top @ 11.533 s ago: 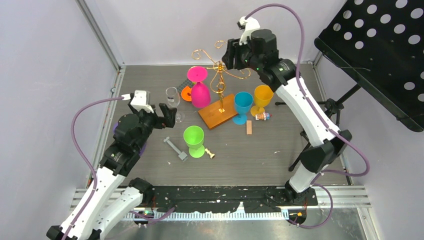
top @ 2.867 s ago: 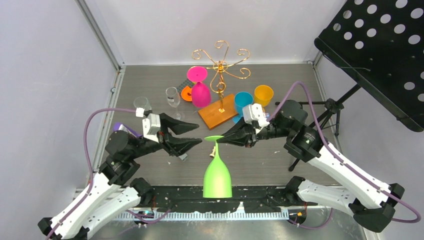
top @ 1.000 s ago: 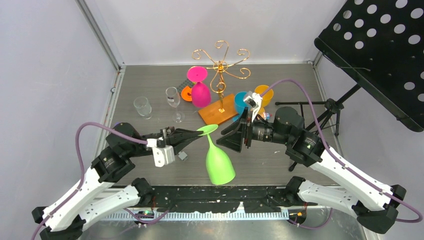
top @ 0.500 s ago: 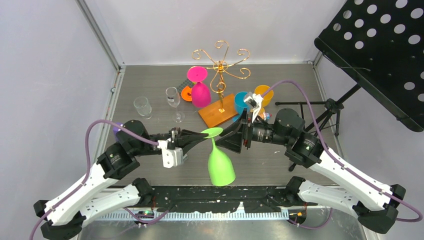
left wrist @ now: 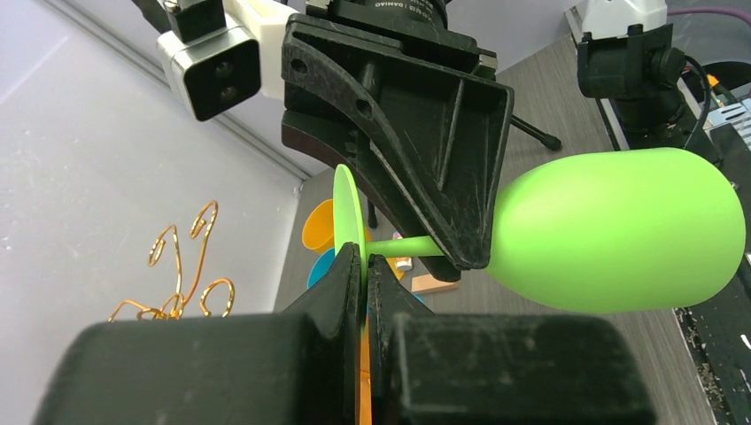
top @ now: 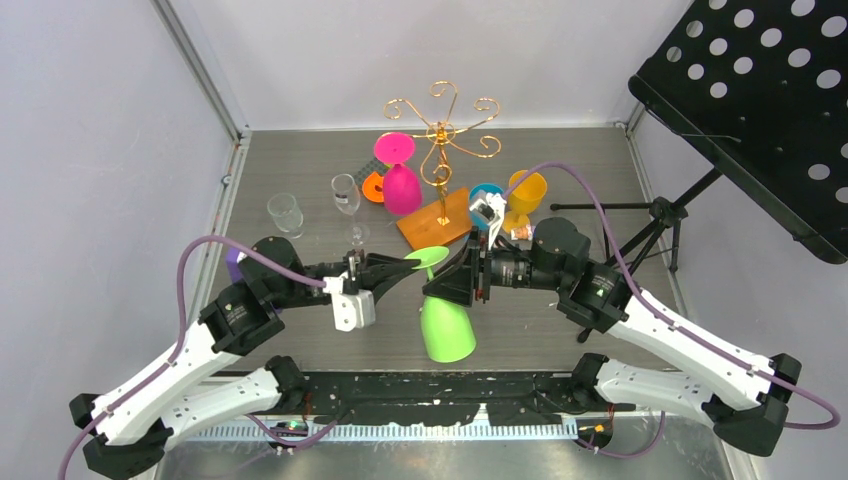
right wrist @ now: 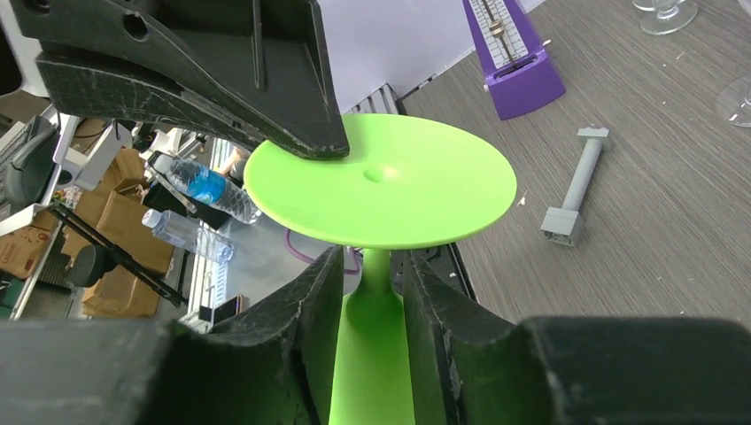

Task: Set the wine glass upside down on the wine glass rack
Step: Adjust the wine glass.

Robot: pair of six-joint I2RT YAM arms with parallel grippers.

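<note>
— What differs from 0.5 s ago?
— The right claw (top: 436,286) has slid in leftward. Its 2 fingers now flank the stem of the glass (top: 447,330) just under the foot. I cannot tell whether they press it.
— And the left claw (top: 412,264)?
— Clenched on the foot's rim, its arm reaching high across the table (top: 560,170).
— Where is the glass?
— In the air, foot up, bowl tilted toward the near edge, well apart from the rack (top: 441,135) at the back.

Lilac walls (top: 90,150), grey tbl (top: 560,170), blk perforated stand (top: 740,130)
</note>
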